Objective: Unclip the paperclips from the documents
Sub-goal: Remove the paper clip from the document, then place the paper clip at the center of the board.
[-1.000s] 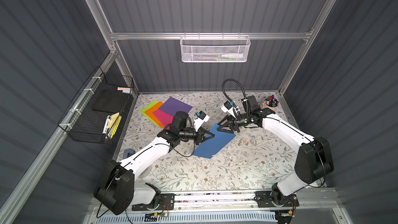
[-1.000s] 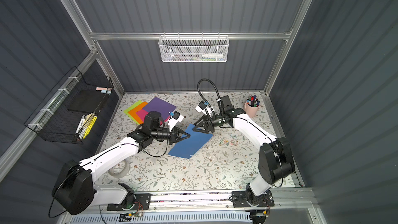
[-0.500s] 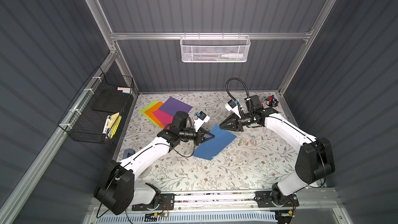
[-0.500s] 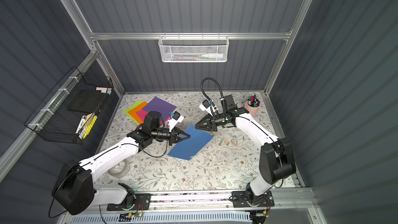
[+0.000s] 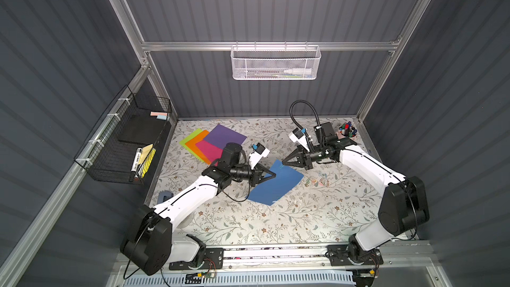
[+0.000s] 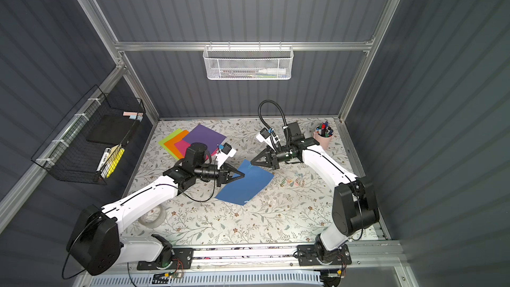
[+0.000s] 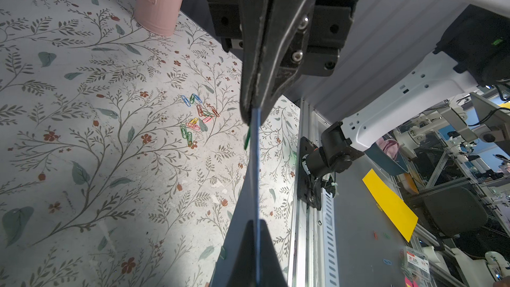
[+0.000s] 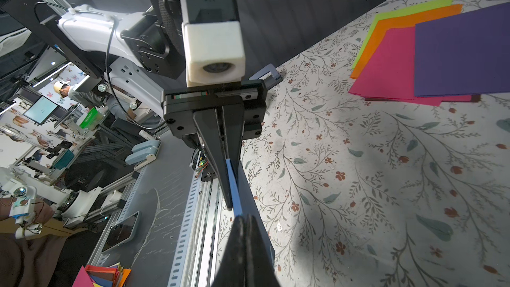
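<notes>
The navy blue document [image 5: 276, 186] [image 6: 245, 186] is held partly off the table between both arms. My left gripper [image 5: 274, 175] [image 7: 256, 220] is shut on its near-left edge. My right gripper [image 5: 283, 162] [image 8: 244, 216] is shut at the sheet's far corner, where a green paperclip [image 7: 247, 138] pokes out from its fingertips along the paper's edge. Several loose paperclips [image 5: 317, 179] [image 7: 197, 117] lie on the table under the right arm. Purple, pink, orange and lime documents [image 5: 218, 139] [image 8: 414, 59] are fanned out at the back left.
A pink cup of markers [image 5: 347, 132] [image 7: 158, 4] stands in the back right corner. A black wire basket [image 5: 129, 144] hangs on the left wall, a white mesh basket [image 5: 276, 63] on the back wall. A tape roll [image 6: 151, 218] lies by the left arm's base.
The right gripper's jaws have gone from open to shut at the blue sheet's far corner. The left gripper has stayed shut on the sheet, hardly moving.
</notes>
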`<state>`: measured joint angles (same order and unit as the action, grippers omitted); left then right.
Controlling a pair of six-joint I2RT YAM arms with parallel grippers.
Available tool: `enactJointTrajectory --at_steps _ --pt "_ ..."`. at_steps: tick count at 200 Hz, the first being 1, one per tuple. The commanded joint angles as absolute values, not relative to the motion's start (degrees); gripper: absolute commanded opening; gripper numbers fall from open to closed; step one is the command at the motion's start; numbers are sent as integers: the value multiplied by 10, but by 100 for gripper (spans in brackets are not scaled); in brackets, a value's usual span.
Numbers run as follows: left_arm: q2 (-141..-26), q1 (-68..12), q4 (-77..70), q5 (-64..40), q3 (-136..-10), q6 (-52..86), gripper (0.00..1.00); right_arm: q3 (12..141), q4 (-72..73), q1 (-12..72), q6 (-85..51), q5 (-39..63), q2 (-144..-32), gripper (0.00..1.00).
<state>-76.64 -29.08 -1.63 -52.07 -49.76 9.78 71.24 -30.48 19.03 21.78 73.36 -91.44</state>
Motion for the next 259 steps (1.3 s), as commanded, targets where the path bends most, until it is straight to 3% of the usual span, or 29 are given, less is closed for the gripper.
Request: enactJointTrajectory --at_steps 1,85,143,162,185,207,221,259 --pt "-763 -289 1 -536 -507 94 0 705 -285 164 209 729 -900 1" --pt "-787 -289 4 -536 -509 92 0 679 -245 127 171 714 -874 3" --pt "-763 -289 -5 -517 -523 96 0 605 -243 96 -5 413 -885 0" --pt "-751 -288 -45 -518 -514 117 0 571 -254 96 -35 361 -890 1" --pt "-744 -288 -82 -520 -508 138 0 540 -249 96 -52 341 -897 10" --pt "-740 -287 -100 -517 -513 152 0 525 -233 96 -56 347 -891 30" --pt "-736 -286 -118 -517 -515 166 0 518 -219 96 -54 357 -882 37" --pt "-731 -276 -177 -527 -517 205 0 460 -93 109 -48 502 -829 47"
